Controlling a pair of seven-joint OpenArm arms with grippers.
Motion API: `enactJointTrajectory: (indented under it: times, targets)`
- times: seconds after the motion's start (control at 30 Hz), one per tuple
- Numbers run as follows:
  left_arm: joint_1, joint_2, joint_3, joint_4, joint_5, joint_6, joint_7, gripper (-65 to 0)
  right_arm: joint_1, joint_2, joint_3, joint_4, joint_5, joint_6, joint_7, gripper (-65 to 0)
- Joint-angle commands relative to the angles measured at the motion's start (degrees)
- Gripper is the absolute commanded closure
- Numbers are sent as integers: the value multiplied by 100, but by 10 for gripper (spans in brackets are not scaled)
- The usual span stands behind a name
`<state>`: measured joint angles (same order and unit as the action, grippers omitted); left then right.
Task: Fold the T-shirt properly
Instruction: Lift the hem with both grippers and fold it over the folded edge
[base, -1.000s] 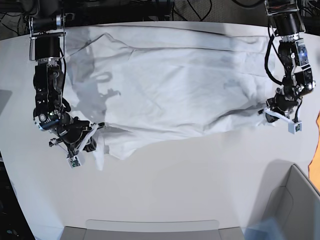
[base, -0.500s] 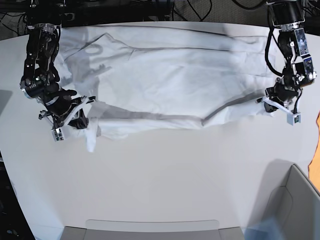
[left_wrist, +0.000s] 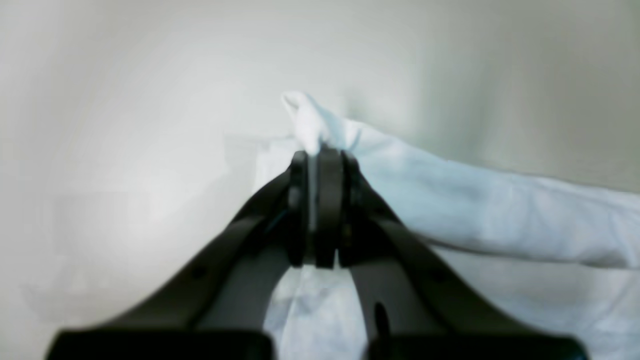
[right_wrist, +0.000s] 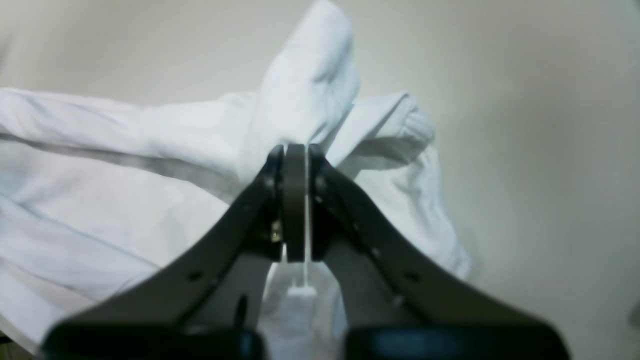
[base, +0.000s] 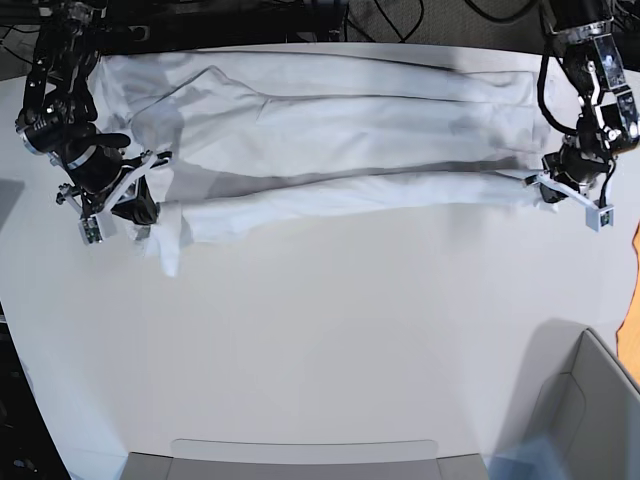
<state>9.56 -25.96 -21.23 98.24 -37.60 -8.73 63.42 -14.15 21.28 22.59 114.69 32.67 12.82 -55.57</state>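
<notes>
A: What has changed?
B: The near hem of the plain white, wrinkled cotton T-shirt (base: 330, 130) has been carried toward the table's (base: 330, 330) far edge.

A: The tools?
B: Left gripper (base: 541, 182) and right gripper (base: 150, 172) each pinch cloth; the lengthwise fold is nearly laid.

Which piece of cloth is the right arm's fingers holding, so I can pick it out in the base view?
Start at the smooth white tabletop, where the wrinkled plain white cotton T-shirt stretches across the far side. Follow its near folded edge to that view's left end, where the right gripper is pinching it. The short flap hanging down there, unlike the taut edge, is the piece.
</notes>
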Motion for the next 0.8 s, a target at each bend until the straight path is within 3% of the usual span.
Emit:
enactJointTrajectory:
  times: [0.0,0.2,0.4,0.47,0.77]
  targets:
    - [24,-108,-61,203,-15,-10,-52,0,-13,74,93,166,17,-12,120,0]
    - [323,-117,-61,299,-15,-10,-52,0,-497,101,128,342,96,-12,120,0]
    - [551,-143,-70,317,-15,-10,-52,0,-1103,136,875,359,1441,-12,120,0]
    - [666,-143,-219,440,-15,-10,-52,0,-1314,285,1086,359,1819,-12,120,0]
    - [1114,-143,-474,897,-15,-10,-43,0,-1859,496,1561,359,2487,-3,120,0]
